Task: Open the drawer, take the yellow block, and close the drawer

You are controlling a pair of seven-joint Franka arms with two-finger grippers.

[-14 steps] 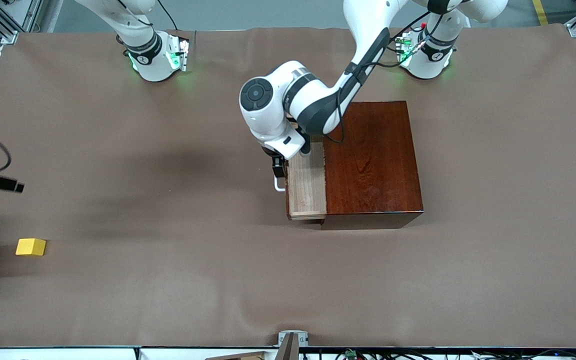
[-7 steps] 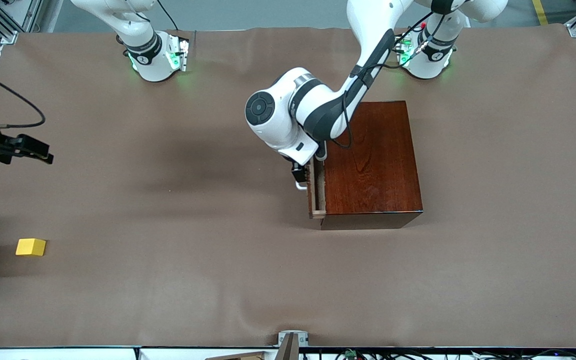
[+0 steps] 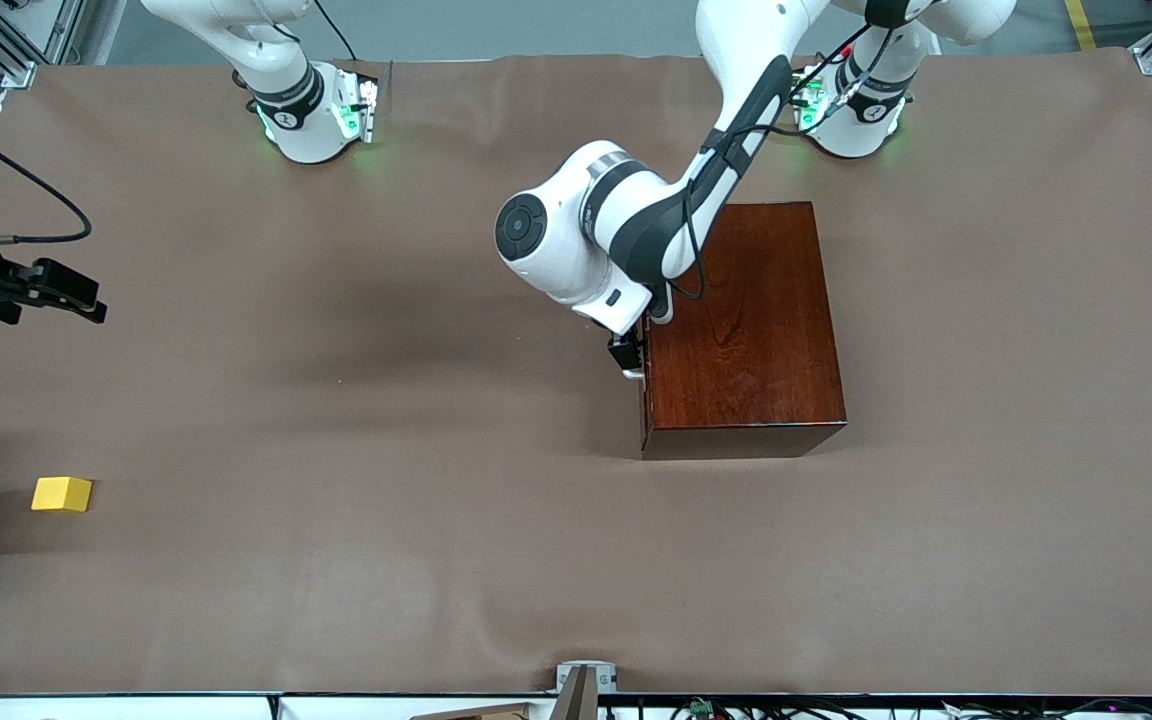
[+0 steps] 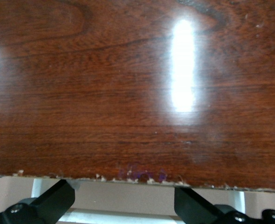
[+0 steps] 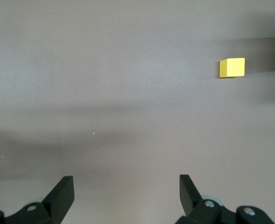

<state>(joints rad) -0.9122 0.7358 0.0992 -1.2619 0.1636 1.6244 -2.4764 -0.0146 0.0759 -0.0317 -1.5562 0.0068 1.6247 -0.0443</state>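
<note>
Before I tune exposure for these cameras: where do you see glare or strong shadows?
Left wrist view: a bright vertical streak of glare on the glossy dark reddish-brown wooden box. Right wrist view: the small bright yellow cuboid is sharp, with soft dark shadow bands across the brown table cover. Front view: broad arm shadows on that cover, no blown highlights.

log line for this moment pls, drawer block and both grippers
drawer: shut in box | yellow block: on table, right arm's end | left gripper: at drawer handle | right gripper: open, above table
</note>
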